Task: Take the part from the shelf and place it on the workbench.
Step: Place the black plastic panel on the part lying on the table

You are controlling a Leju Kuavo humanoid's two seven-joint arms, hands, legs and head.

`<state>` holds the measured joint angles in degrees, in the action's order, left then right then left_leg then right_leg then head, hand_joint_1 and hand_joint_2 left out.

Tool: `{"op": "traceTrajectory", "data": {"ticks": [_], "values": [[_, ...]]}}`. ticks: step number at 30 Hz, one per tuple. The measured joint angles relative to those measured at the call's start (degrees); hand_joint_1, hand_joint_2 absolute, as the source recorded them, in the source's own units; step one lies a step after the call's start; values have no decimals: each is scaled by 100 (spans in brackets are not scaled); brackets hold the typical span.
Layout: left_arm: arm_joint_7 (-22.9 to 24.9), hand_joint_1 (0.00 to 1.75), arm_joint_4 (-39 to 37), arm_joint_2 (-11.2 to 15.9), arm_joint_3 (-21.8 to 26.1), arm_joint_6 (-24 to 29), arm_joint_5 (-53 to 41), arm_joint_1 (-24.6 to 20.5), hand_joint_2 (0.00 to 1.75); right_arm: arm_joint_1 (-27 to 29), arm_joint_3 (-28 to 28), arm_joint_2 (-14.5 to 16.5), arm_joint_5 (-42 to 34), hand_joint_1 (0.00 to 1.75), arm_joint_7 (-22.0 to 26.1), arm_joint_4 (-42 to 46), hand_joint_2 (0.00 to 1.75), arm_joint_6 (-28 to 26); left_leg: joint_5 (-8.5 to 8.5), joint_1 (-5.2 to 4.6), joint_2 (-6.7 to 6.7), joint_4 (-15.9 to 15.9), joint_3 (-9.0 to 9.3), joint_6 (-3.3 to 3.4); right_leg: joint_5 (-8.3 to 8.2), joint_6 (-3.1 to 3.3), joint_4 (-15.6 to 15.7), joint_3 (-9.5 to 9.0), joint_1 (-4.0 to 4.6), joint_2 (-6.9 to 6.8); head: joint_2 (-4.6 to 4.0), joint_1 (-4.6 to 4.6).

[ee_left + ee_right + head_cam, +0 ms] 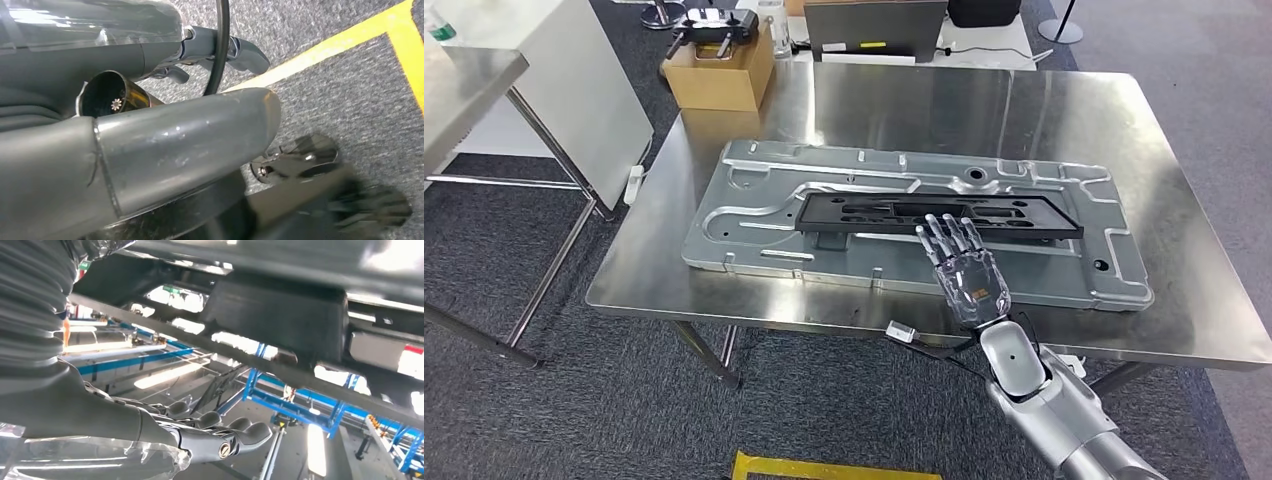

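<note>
While right hand [965,268] hovers, part [939,213] seemingly on plate [754,200]

The right hand [964,266] hovers with fingers spread over the near edge of the black part [939,215], fingertips at or just over that edge. Directly ahead of the fingers the black part bars the way at surface level; it rests on the large silver panel [744,215]. To the hand's right and left, bare panel surface runs open. Beyond the panel, farther from the hand, bare workbench [984,100] top stretches unobstructed to the far edge. A cardboard box [719,75] stands well off, far ahead-left, past the workbench corner.
</note>
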<state>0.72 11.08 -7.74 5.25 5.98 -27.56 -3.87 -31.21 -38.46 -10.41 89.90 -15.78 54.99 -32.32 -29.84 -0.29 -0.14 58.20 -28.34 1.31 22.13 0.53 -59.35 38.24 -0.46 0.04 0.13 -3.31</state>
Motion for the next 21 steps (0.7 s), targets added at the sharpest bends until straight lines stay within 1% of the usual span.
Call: {"op": "traceTrajectory", "data": {"ticks": [1,2,3,4,5,6,7,8,9,10,11,12,13,14,15,16,18,19,20,21], "values": [[-2,0,0,2,3,-1,-2,-7,0,-3,3,3,0,0,4,0,175,0,-1,-17,1,-89,26,14,-49,-40,25,0,-7,-1,0,3],[-3,0,-1,2,6,-1,-2,-8,0,-3,4,5,0,0,9,-1,175,1,62,-15,2,-118,-3,37,-95,-80,54,0,-12,-2,0,5],[-2,0,-1,1,9,-1,-3,-10,0,-1,4,5,0,0,14,-3,175,1,132,-5,18,-168,-22,72,-86,-110,57,15,-17,0,0,8],[-1,0,-2,2,13,-1,-3,-12,0,1,5,4,0,0,19,-5,175,1,218,9,33,-210,-57,117,27,-133,-2,51,-16,1,0,8],[1,0,-2,2,17,-1,-4,-12,0,2,8,3,0,0,23,-8,175,1,310,27,49,-251,-111,152,247,-153,-167,112,-17,2,0,5],[2,0,-2,3,21,-1,-6,-15,0,3,10,3,0,0,26,-9,175,1,385,29,62,-261,-182,173,548,-168,-448,190,-27,2,0,4],[3,0,-2,4,23,-2,-7,-14,0,6,11,3,0,0,29,-11,175,1,453,28,63,-258,-270,185,839,-188,-811,274,-31,2,0,3],[3,0,-2,4,26,-4,-8,-11,0,13,13,3,0,0,30,-14,175,1,515,27,66,-246,-361,178,1026,-210,-1169,337,-37,1,0,3],[3,0,-2,4,27,-5,-9,-8,0,20,13,3,0,0,31,-20,175,1,571,29,70,-226,-453,169,1078,-231,-1428,348,-42,1,0,3],[3,0,-2,4,28,-7,-9,-6,0,25,13,3,0,0,32,-25,175,1,620,32,75,-196,-548,156,1001,-247,-1515,277,-48,0,0,4],[3,0,-2,3,28,-8,-9,-6,0,26,13,3,0,0,32,-29,175,1,661,37,78,-154,-644,138,850,-258,-1393,105,-58,-1,0,3],[3,0,-2,2,28,-8,-10,-7,0,22,13,3,0,0,33,-31,175,1,694,41,80,-98,-736,116,712,-265,-1092,-159,-70,-3,0,4],[3,0,-2,1,29,-8,-10,-10,0,13,14,3,0,0,33,-31,175,1,720,37,79,-37,-823,89,679,-264,-701,-452,-71,-3,0,4],[3,0,-1,1,30,-8,-11,-12,0,3,15,4,0,0,33,-30,175,-1,745,31,78,21,-889,61,711,-246,-355,-688,-65,1,0,8],[2,0,-1,2,31,-8,-11,-14,0,-6,18,4,0,0,34,-30,175,-2,773,24,77,64,-932,30,781,-221,-113,-831,-54,5,0,9],[2,0,-1,2,33,-8,-11,-15,0,-11,21,5,0,0,35,-30,175,-3,811,18,76,81,-957,-4,840,-185,-4,-874,-35,9,0,13],[1,0,-2,4,37,-8,-14,-10,0,-14,25,9,0,0,37,-32,175,-3,867,33,66,95,-985,-74,776,-93,25,-815,-34,-2,0,10],[2,0,-2,5,38,-8,-21,-5,0,-18,26,11,0,0,39,-34,175,-3,783,43,57,154,-1028,-109,714,-40,31,-766,-41,-12,0,12],[4,0,-2,7,39,-8,-32,2,0,-23,26,16,0,0,40,-37,175,-3,587,55,47,308,-1091,-141,644,10,43,-703,-52,-21,0,11],[5,0,-2,9,39,-8,-46,6,0,-30,26,22,0,0,42,-38,175,-3,303,70,40,560,-1173,-169,570,43,49,-627,-60,-27,0,14]]}}
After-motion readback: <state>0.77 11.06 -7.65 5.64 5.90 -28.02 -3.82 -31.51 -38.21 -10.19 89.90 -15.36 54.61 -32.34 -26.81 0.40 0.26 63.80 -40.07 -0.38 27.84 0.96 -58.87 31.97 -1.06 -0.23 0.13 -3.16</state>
